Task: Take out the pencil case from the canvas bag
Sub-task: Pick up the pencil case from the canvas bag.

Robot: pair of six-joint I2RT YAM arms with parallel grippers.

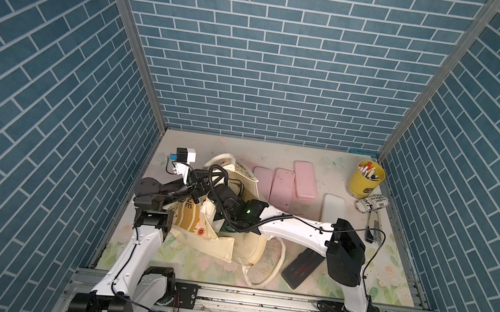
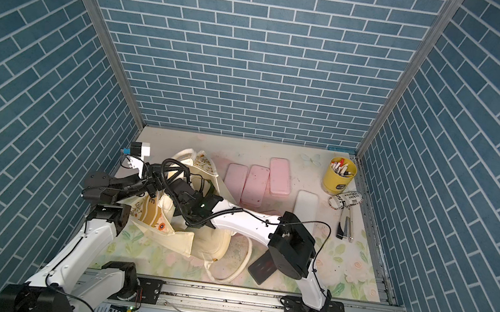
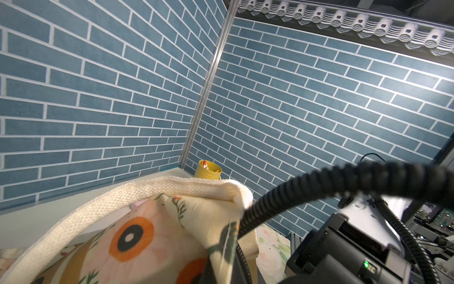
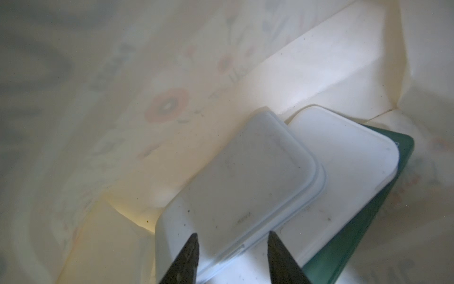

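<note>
— Where is our case (image 4: 245, 172)?
— Deep in the bag (image 1: 246, 248), lying flat on a white case (image 4: 348, 152), with a green case (image 4: 363, 228) under both.
— How will it handle?
— We judge it a hard, smooth shell: stiff, light, likely slippery. The flat lid gives us nothing to pinch, so we would take it across its width at the near end, on the two long edges, away from the rounded corners.
— Our right fingers (image 4: 189, 258)?
— Partly open and empty. One tip shows over the lid and the other past its edge, over the white case. We think they need to open wider to span it.
— The left fingers (image 1: 200, 187)?
— Closed, and by our reading pinching the bag's rim. Cables hide the contact itself.
— Outside the bag?
— Three pink cases (image 1: 284, 187) lie on the desk (image 1: 242, 152), just beside it.
</note>
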